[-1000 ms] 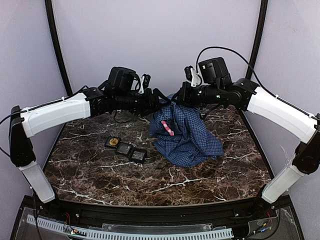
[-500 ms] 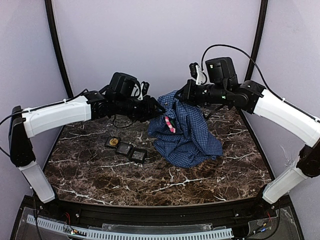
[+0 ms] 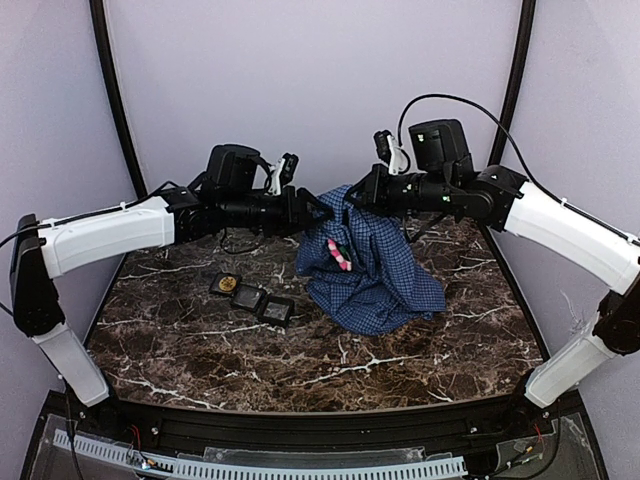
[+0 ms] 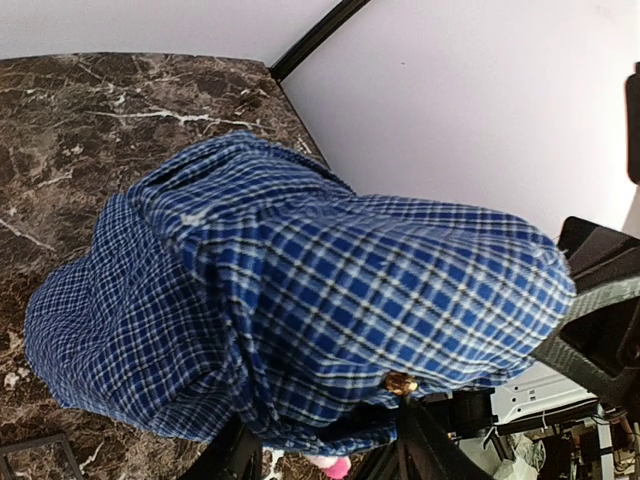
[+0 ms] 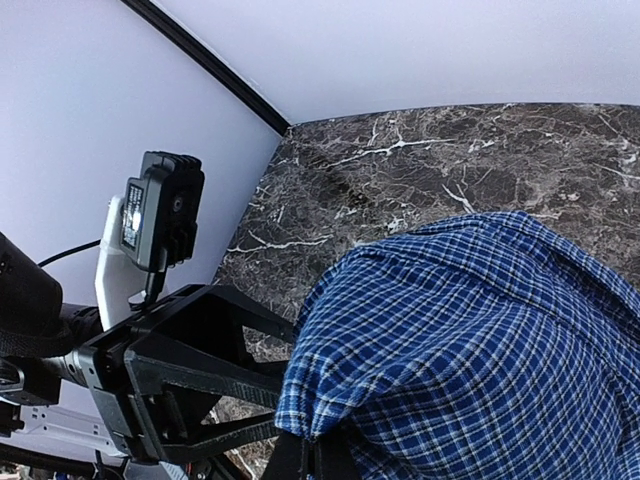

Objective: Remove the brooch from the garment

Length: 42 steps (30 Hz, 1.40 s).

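From the top external view, the right gripper [image 3: 353,196] holds the top of the blue checked garment [image 3: 378,272] up off the marble table [image 3: 180,345]. The rest of the cloth hangs down and pools on the table. The pink brooch [image 3: 340,256] sits on the hanging front of the cloth, below both grippers. The left gripper [image 3: 317,209] reaches in from the left and touches the raised edge of the cloth. 3 small black cases [image 3: 250,297] lie in a row on the table, left of the garment and apart from it.

In the left wrist view, the garment fills the middle of the frame. The left gripper's 2 fingers [image 4: 432,452] stand wide apart at the bottom, with a fold of cloth hanging between them, not pinched. A bit of the pink brooch shows at the lower edge between the fingers. A small gold-brown stud [image 4: 401,382] sits on the cloth just above.

In the right wrist view, the right gripper's fingers are closed tight on a bunched edge of the garment at the bottom. The left gripper's spread fingers lie just beside that edge.
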Tool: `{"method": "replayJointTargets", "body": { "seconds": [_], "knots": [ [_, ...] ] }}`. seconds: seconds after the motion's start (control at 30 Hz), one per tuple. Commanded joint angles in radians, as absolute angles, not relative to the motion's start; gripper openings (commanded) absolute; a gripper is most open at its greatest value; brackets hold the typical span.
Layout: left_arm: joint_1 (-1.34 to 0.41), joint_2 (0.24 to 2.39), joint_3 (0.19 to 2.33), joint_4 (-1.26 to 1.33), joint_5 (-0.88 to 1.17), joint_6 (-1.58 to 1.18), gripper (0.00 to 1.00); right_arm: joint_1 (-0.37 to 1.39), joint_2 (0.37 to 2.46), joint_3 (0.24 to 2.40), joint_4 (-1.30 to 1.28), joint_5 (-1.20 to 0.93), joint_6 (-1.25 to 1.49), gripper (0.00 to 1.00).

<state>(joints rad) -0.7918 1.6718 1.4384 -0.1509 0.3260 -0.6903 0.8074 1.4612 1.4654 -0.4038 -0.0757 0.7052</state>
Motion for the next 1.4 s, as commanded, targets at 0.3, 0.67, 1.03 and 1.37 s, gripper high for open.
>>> {"method": "replayJointTargets", "body": {
  "seconds": [0.3,0.67,1.03,1.37],
  "knots": [
    [-0.790,1.613,1.397,-0.026,0.385,-0.650,0.12,0.790,1.446,1.444,-0.335,-0.134,0.716,0.00],
    [-0.788,1.498,1.274,0.131,0.444,-0.604,0.01,0.705,1.473,1.416,-0.409,-0.109,0.798,0.00],
    [-0.784,1.538,1.335,0.099,0.470,-0.608,0.01,0.683,1.392,1.461,-0.481,-0.174,0.775,0.66],
    [-0.779,1.562,1.364,0.032,0.414,-0.610,0.01,0.733,1.277,1.348,-0.423,-0.160,0.987,0.66]
  ]
}}
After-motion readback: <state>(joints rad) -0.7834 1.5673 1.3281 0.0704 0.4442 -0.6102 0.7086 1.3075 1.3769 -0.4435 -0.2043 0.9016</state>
